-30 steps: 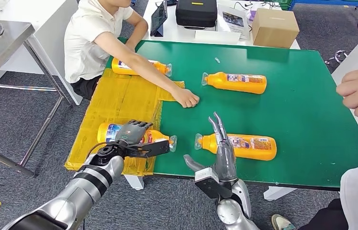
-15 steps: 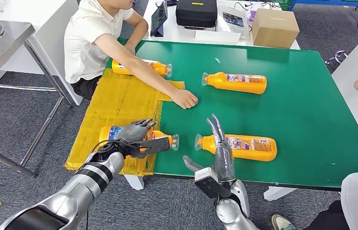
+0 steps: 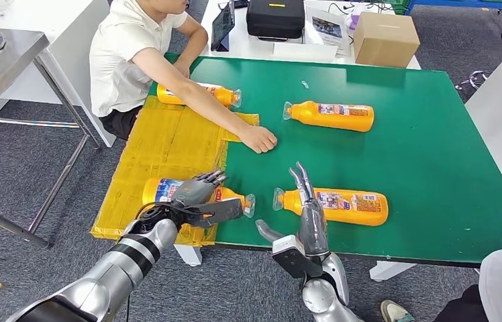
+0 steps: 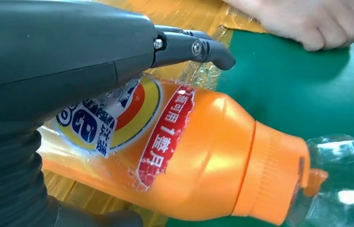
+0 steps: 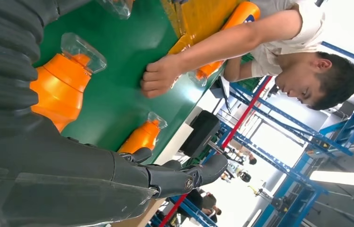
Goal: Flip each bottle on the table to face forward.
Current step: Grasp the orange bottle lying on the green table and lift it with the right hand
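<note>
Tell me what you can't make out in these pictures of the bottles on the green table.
- Near-left bottle, head view: the left hand covers its middle, hiding part of the label.
- Same bottle, left wrist view: the hand's grey cover hides its rear half, and its clear cap runs off the edge.
- Far-left bottle: the person's arm crosses it.
- Print on the two right-hand bottles' labels: too small to read.

— What can't you make out?
— The left hand (image 3: pixel 198 194) covers the middle of the near left bottle (image 3: pixel 161 190), so its label is mostly hidden; whether the fingers press it is unclear.
— And farther off?
— The person's arm (image 3: pixel 194 94) crosses the far left bottle (image 3: pixel 218 92). The labels on the far right bottle (image 3: pixel 332 115) are too small to read.
— Anything cut off?
— The table (image 3: pixel 436 154) loses its right corner at the picture's edge.
</note>
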Robot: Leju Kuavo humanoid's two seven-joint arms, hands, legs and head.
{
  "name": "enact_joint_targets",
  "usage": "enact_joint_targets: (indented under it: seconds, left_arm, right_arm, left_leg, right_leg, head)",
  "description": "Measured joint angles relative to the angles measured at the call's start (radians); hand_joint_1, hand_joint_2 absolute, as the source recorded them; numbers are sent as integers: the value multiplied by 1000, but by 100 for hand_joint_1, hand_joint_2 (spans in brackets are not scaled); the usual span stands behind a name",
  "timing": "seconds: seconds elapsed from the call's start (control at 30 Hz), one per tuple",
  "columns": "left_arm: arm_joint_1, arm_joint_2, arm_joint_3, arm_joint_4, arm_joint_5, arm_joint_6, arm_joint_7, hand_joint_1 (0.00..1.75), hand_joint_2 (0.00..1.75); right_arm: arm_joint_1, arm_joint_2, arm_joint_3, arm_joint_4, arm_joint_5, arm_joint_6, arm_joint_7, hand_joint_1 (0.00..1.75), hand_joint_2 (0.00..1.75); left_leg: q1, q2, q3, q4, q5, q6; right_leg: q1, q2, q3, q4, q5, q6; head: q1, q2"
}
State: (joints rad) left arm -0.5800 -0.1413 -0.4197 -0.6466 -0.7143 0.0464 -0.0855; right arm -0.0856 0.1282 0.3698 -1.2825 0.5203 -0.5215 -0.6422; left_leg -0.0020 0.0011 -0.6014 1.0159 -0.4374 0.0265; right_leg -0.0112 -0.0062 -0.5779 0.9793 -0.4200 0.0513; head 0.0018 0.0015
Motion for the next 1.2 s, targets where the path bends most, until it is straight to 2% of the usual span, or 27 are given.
enact_joint_targets:
  seconds: [0.13, 0.33, 0.53, 0.6, 0.67, 0.77, 0.93, 1.07, 1.2]
  left_arm:
    - [66, 2, -26, -106, 41, 25, -29, 0, 175]
    - [191, 19, -78, -357, 118, 70, -72, 0, 175]
    - [290, 36, -116, -554, 66, 219, -114, 0, 175]
    - [318, 41, -126, -605, 63, 233, -123, 0, 175]
    - [347, 46, -136, -657, 71, 231, -137, 0, 175]
    - [406, 53, -143, -750, 109, 229, -153, 0, 175]
    - [496, 60, -134, -871, 193, 237, -178, 0, 175]
    - [606, 42, -81, -982, 451, 258, -218, 0, 175]
    - [699, 23, -22, -1079, 664, 269, -233, 0, 175]
  right_arm:
    - [13, 0, -1, 0, -3, -6, -5, 0, 175]
    - [44, -5, -13, -3, -7, -17, -13, 0, 175]
    - [64, -8, -23, -17, -5, -26, -16, 0, 175]
    - [68, -11, -25, -22, 37, -46, 1, 0, 175]
    - [72, -23, -26, -23, 175, -78, 72, 0, 175]
    - [78, -69, -26, -18, 431, -91, 242, 0, 175]
    - [94, -146, -34, -3, 607, -86, 390, 0, 175]
    - [129, -218, -66, 7, 767, -99, 530, 0, 175]
    - [171, -277, -116, 13, 859, -124, 608, 0, 175]
  left_leg:
    - [0, 0, -1, 0, 0, 0]
    - [0, 0, -2, 0, 0, 0]
    - [0, 0, -2, 0, 0, 0]
    - [0, 0, -2, 0, 0, 0]
    - [0, 0, -2, 0, 0, 0]
    - [0, 0, -2, 0, -1, 0]
    - [-1, 0, -3, 0, -1, 0]
    - [-1, -1, -3, 0, -2, 0]
    - [-1, -1, -4, 0, -2, 0]
  right_leg:
    - [0, 0, -1, 0, 0, 0]
    - [0, 0, -2, 0, 0, 0]
    - [0, 0, -2, 0, 0, 0]
    - [0, 0, -2, 0, 0, 0]
    - [0, 0, -2, 0, 0, 0]
    - [0, 0, -2, 0, 0, 0]
    - [-1, 0, -3, -1, 0, 0]
    - [-1, -1, -3, -1, -1, 0]
    - [-1, -1, -4, -1, -1, 0]
  head:
    - [0, 0]
    - [0, 0]
    - [0, 0]
    - [0, 0]
    - [0, 0]
    - [0, 0]
    - [0, 0]
    - [0, 0]
    - [0, 0]
